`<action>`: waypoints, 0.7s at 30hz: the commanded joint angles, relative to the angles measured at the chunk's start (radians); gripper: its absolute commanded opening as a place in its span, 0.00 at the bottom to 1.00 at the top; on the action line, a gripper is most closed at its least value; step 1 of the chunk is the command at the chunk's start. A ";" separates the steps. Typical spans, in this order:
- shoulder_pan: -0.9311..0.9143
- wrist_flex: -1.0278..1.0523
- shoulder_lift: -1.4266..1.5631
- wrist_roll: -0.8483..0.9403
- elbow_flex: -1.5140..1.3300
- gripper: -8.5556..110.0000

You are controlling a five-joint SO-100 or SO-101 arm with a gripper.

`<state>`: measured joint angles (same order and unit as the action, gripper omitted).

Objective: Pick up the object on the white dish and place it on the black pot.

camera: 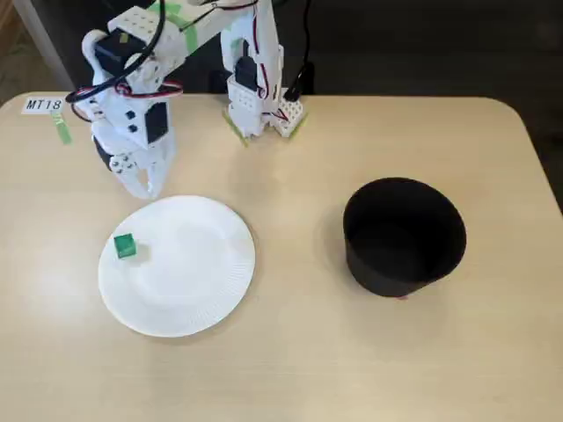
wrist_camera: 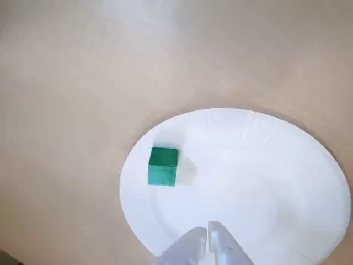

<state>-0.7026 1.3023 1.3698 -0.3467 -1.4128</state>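
Note:
A tiny bright green cube (camera: pixel 124 247) (wrist_camera: pixel 162 165) lies on the left part of the round white dish (camera: pixel 189 281) (wrist_camera: pixel 265 182). My gripper (camera: pixel 146 183) (wrist_camera: pixel 208 229) hovers over the plate's far edge in the fixed view, up and to the right of the cube and apart from it. Its fingers are pressed together with nothing between them, so it is shut. The black pot (camera: pixel 404 236) stands upright on the right side of the table, far from the gripper, and its inside looks dark; it is out of the wrist view.
The arm's white base (camera: pixel 259 105) is fixed at the table's far edge. A green tape strip (camera: pixel 62 128) and a paper label (camera: pixel 44 105) lie at the far left. The light wooden table (camera: pixel 290 352) has a rounded right corner.

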 commanded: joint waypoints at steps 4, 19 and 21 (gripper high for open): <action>-0.021 -0.083 -0.029 -0.025 0.054 0.07; -0.002 -0.150 -0.126 0.077 0.043 0.26; 0.000 -0.149 -0.133 0.078 0.043 0.27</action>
<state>-0.7118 1.1582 1.2257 -0.2807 -1.4067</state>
